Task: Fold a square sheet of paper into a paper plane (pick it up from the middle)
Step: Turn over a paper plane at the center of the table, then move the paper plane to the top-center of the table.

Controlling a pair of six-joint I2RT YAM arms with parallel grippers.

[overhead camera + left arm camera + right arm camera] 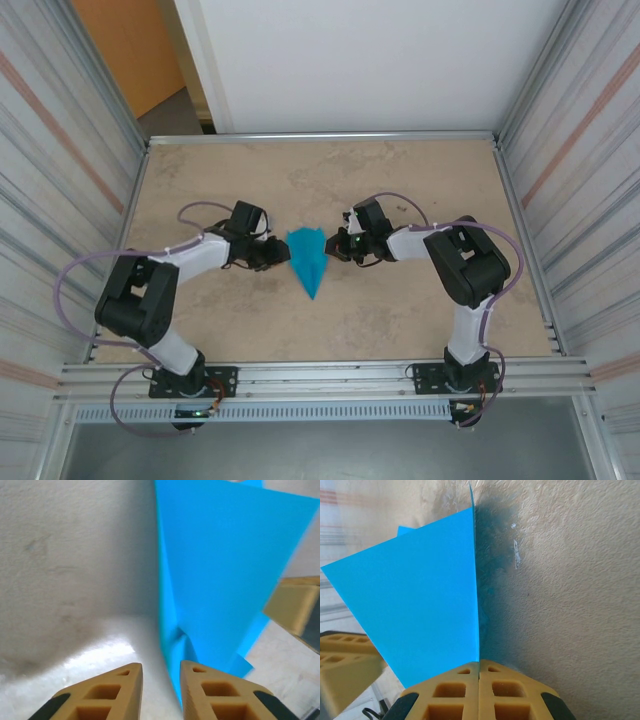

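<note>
Status: folding is largely complete. The paper plane (307, 258) is at the middle of the table (400, 320), between my two grippers. It is already a narrow teal-blue dart, with its point toward the near edge and its notched tail toward the far edge. Layered creases run along its length. My right gripper (338, 245) is on the right side of the plane. In the right wrist view its fingers (455, 695) are pressed together with no gap, and the edge of the paper plane (420, 610) runs straight into the seam between them, so this gripper is grasping the plane. My left gripper (272, 252) is on the left side. In the left wrist view its fingers (115, 690) are parted, with a clear gap showing table surface. The folded edge of the paper plane (225, 570) runs down along the inner face of the right-hand finger without being pinched, so I judge this gripper released. I cannot tell whether the plane rests on the table or is held just above it. Remaining, as I judge it: any final sharpening of creases or setting of the wings, then release from the right grasp.
</note>
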